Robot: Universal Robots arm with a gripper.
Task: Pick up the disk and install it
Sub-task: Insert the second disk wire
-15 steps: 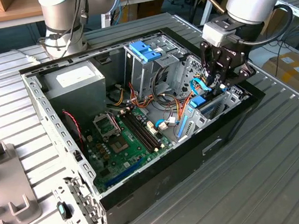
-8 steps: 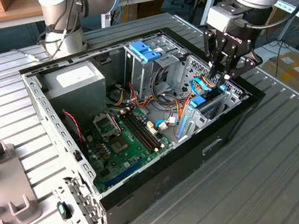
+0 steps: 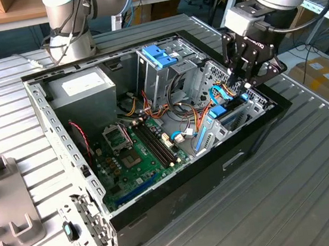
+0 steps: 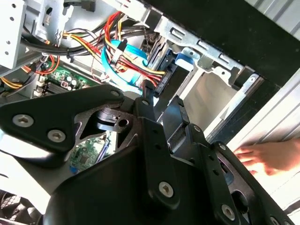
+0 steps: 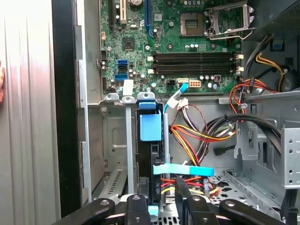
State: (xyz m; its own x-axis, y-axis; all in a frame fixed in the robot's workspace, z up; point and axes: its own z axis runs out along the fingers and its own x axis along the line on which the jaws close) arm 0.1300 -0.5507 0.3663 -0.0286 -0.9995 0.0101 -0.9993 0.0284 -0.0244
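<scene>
While gripper point(image 3: 245, 82) pinches the disk point(image 5: 151, 154) in its bay | cables point(image 5: 197, 136) crowd beside | hand point(image 4: 269, 157) near the case.

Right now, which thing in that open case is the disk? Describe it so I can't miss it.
Find the open computer case, then the drive bay at its front corner under the gripper. The disk stands on edge in that bay, dark, with a light-blue carrier tab, unlike the loose coloured cables beside it.
</scene>
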